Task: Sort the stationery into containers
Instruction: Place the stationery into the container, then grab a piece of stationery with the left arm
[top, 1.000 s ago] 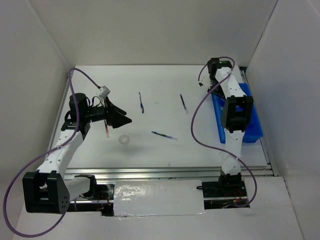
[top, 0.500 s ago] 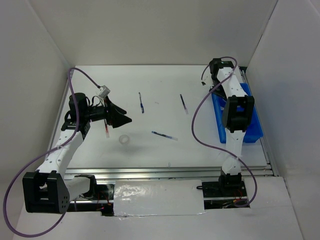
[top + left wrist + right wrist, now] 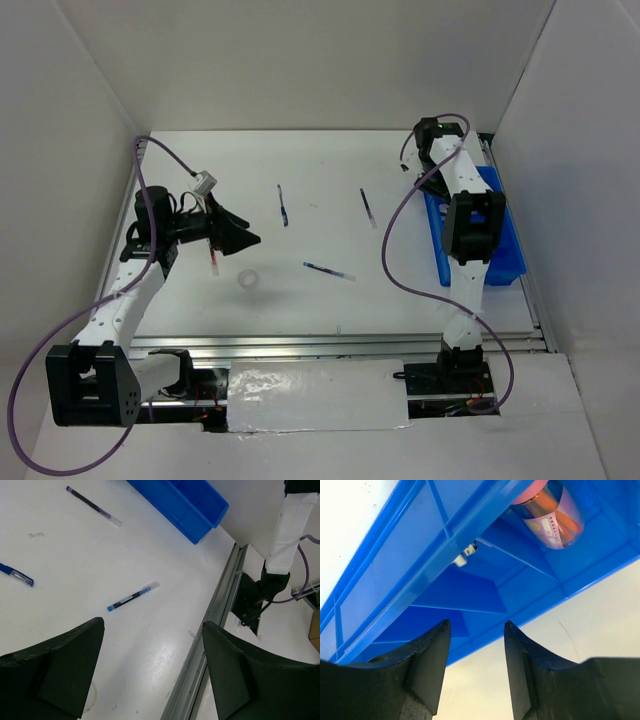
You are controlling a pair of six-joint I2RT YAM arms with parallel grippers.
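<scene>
The blue bin (image 3: 503, 250) stands at the right side of the table, and my right gripper (image 3: 428, 180) hangs over its far end. In the right wrist view that gripper (image 3: 477, 625) is open with nothing between its fingers. Below it the bin (image 3: 445, 595) holds a small clear tub with a pink lid (image 3: 550, 515) and a tiny beige eraser (image 3: 465, 555). My left gripper (image 3: 252, 230) hovers open and empty at the left. Near it lie a red pen (image 3: 213, 260) and a clear tape ring (image 3: 248, 279). Three dark-blue pens (image 3: 283, 205) (image 3: 368, 207) (image 3: 329, 271) lie mid-table.
The left wrist view shows the left gripper (image 3: 152, 630), pens (image 3: 132, 596) (image 3: 92, 505), the bin (image 3: 185, 502), a paperclip (image 3: 191, 633) and the metal rail (image 3: 220, 605) along the table's near edge. White walls enclose the table on three sides.
The right wrist has shifted slightly over the bin's far end. The left arm has barely moved, and the pens and tape ring lie where they were.
</scene>
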